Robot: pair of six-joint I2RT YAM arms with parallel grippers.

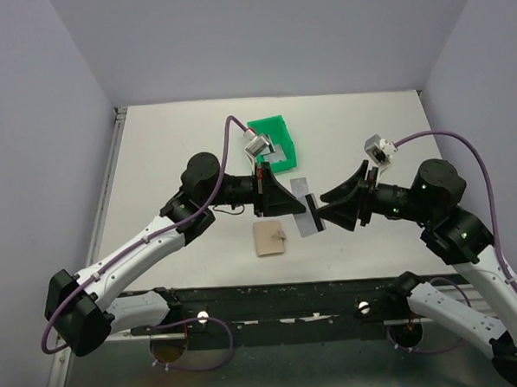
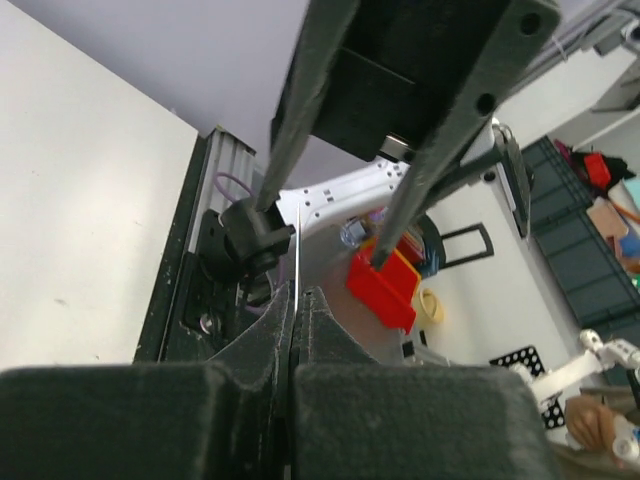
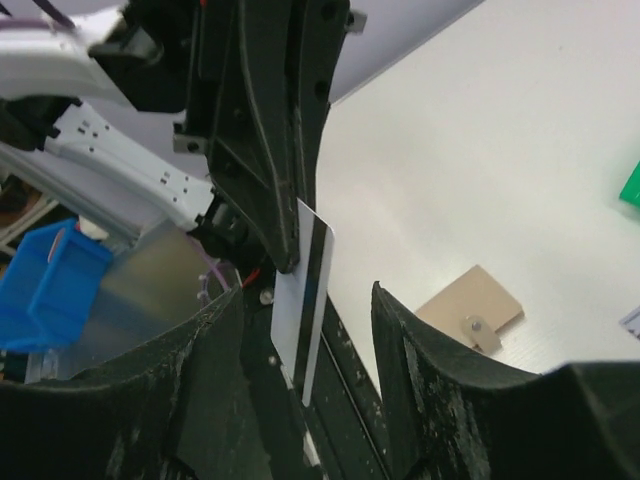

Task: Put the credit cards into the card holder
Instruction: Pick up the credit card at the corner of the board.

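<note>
A silver-grey credit card (image 1: 311,217) with a dark stripe hangs above the table between the two arms. My left gripper (image 1: 304,209) is shut on its top edge. In the left wrist view the card (image 2: 297,245) shows edge-on as a thin line rising from the closed left gripper (image 2: 296,300). In the right wrist view the striped card (image 3: 303,305) stands between the spread fingers of my right gripper (image 3: 306,292), which is open and not touching it. The tan card holder (image 1: 269,238) lies closed on the table just below the grippers; it also shows as the card holder (image 3: 470,306).
A green bin (image 1: 275,132) sits behind the left gripper with a grey card (image 1: 281,158) at its near edge. Another grey card (image 1: 301,187) lies on the table beside it. The table's black front rail (image 1: 289,289) runs just below the card holder.
</note>
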